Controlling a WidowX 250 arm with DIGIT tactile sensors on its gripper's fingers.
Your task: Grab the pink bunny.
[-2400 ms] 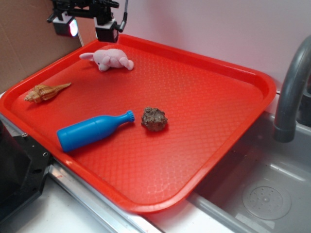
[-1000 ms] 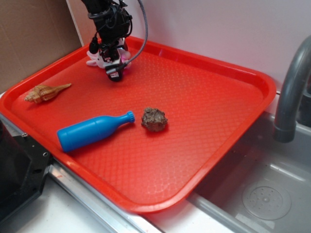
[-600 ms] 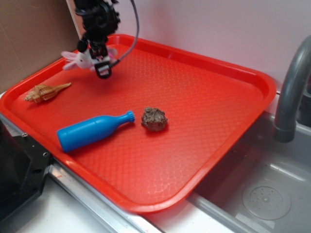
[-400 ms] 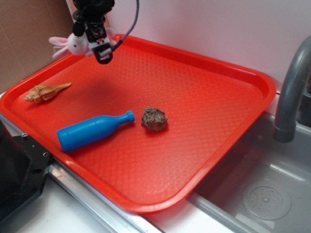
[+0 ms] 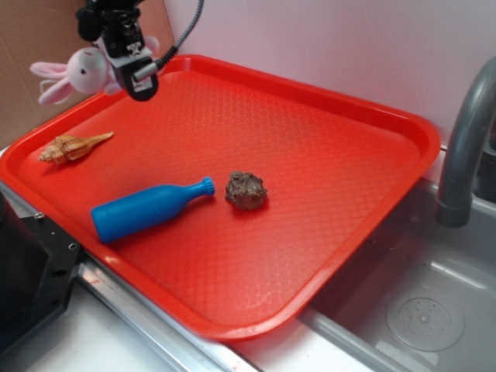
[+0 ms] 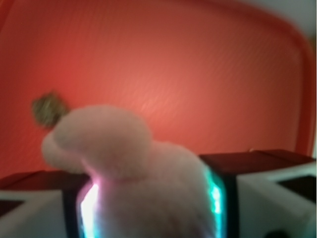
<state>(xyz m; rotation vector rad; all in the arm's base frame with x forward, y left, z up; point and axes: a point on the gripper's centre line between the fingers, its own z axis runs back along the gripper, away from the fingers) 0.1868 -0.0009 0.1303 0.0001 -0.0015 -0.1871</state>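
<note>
Exterior view: gripper (image 5: 116,58) clamped on the pink bunny (image 5: 74,71), held in the air above the red tray's (image 5: 325,155) far left corner; bunny looks soft, light and squashy, so its plump body is probably the securest hold.

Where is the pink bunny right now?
In the exterior view the pink bunny hangs clamped in the gripper, lifted above the red tray's far-left corner, beyond the seashell.
</note>
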